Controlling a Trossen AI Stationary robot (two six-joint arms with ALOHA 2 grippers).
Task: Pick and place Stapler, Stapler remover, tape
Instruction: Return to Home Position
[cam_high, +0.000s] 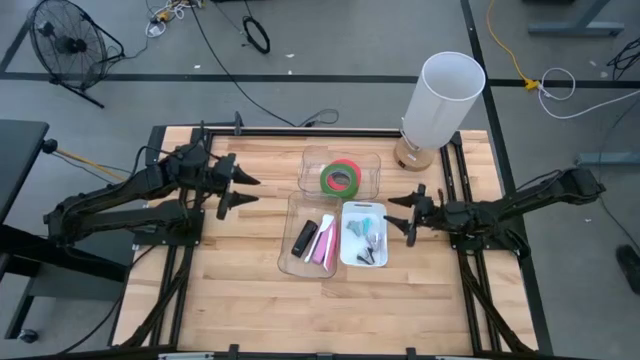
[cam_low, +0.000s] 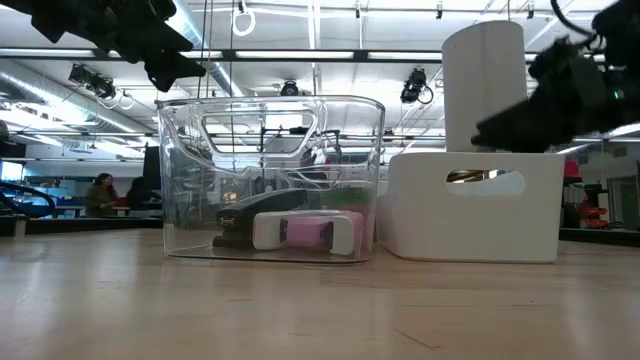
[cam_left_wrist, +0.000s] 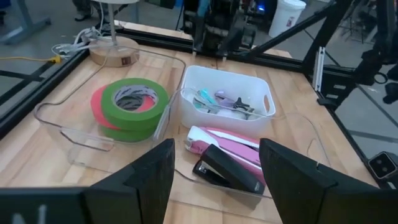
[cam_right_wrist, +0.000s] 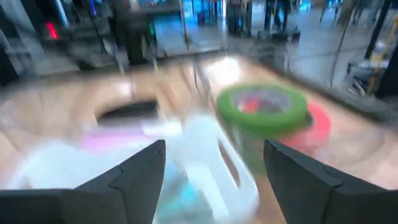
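Note:
Three bins stand mid-table. A clear bin (cam_high: 340, 160) at the far side holds the tape (cam_high: 341, 177), a green ring lying on a red-pink one (cam_left_wrist: 130, 102). A second clear bin (cam_high: 295, 262) holds a black stapler (cam_left_wrist: 230, 171) and a pink stapler (cam_left_wrist: 227, 140) lying side by side. The white bin (cam_left_wrist: 268, 102) holds teal and grey stapler removers (cam_high: 365, 236). My left gripper (cam_high: 245, 190) hovers open left of the bins. My right gripper (cam_high: 398, 215) stands open just right of the white bin. Neither has anything between its fingers.
A lamp with a tall white shade (cam_high: 440, 100) and a wooden foot stands at the table's far right, behind the white bin. A black frame (cam_high: 330, 132) borders the table. Bare wood (cam_high: 330, 310) lies near the front edge and at both sides of the bins.

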